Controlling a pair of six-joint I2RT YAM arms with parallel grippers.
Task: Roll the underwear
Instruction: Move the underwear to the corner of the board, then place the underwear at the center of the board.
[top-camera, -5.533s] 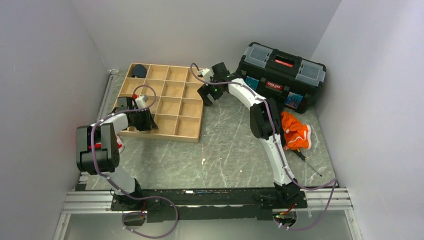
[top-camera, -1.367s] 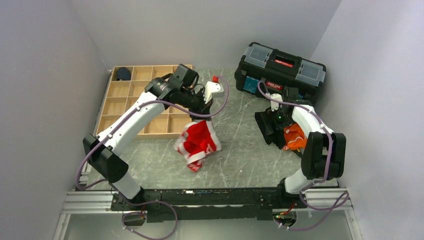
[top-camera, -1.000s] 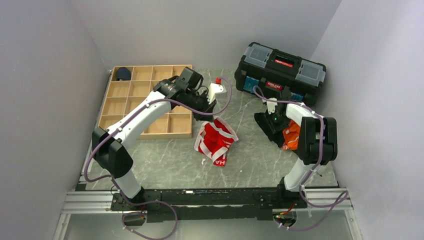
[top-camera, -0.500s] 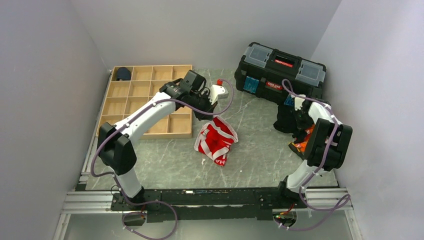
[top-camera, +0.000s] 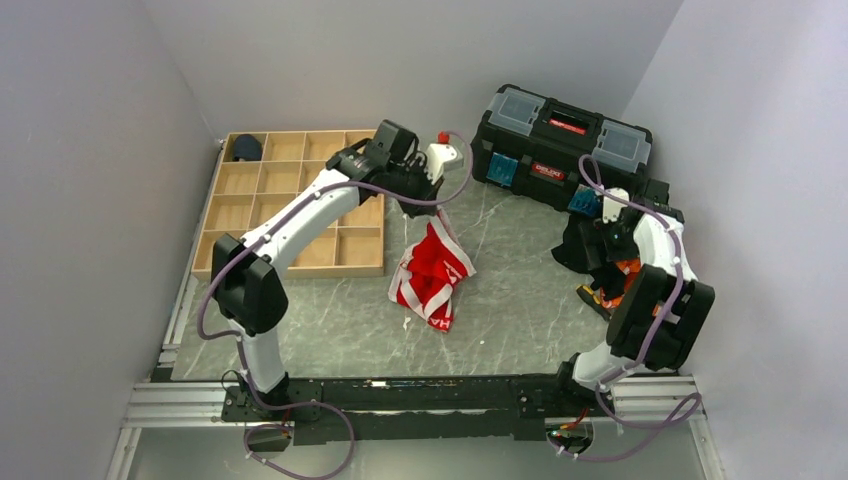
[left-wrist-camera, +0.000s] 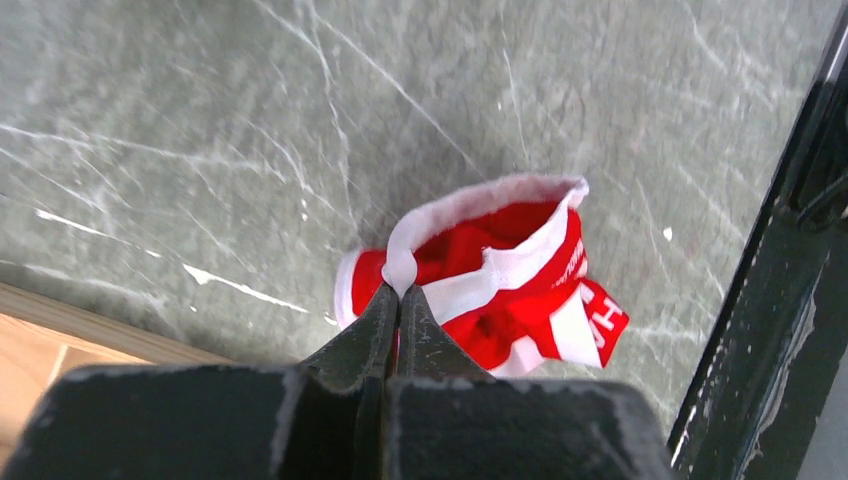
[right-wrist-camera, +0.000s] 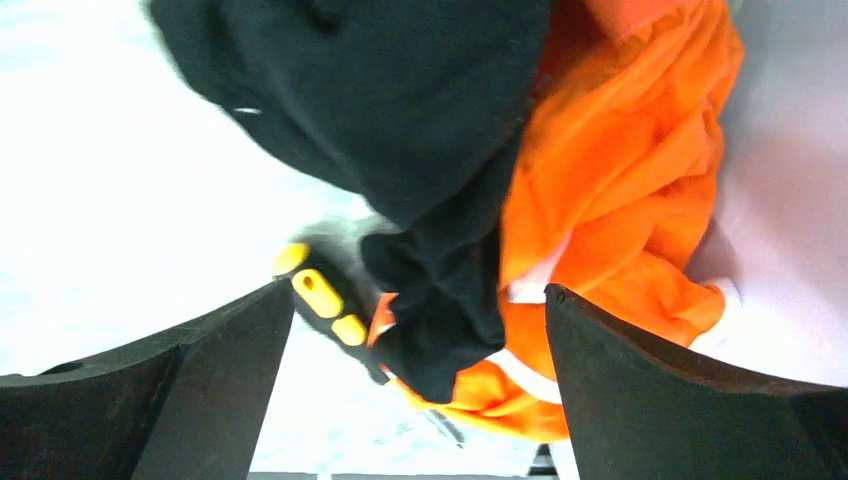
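The red underwear (top-camera: 432, 272) with white trim lies partly on the table's middle, its upper edge lifted. My left gripper (top-camera: 418, 198) is shut on its white trim and holds that edge up; in the left wrist view the closed fingertips (left-wrist-camera: 400, 292) pinch the trim and the rest of the underwear (left-wrist-camera: 510, 300) hangs below. My right gripper (top-camera: 598, 243) is open and empty at the right side, above a black cloth (right-wrist-camera: 400, 120) and an orange cloth (right-wrist-camera: 620, 180). Its jaws (right-wrist-camera: 417, 297) stand wide apart.
A wooden compartment tray (top-camera: 225, 215) stands at the back left with a navy rolled bundle (top-camera: 246, 148) in its far corner. A black toolbox (top-camera: 565, 140) stands at the back right. A yellow-handled screwdriver (right-wrist-camera: 320, 295) lies by the cloths.
My left gripper has risen and moved back, pulling the underwear's top edge up taut. My right arm has shifted far right near the cloths.
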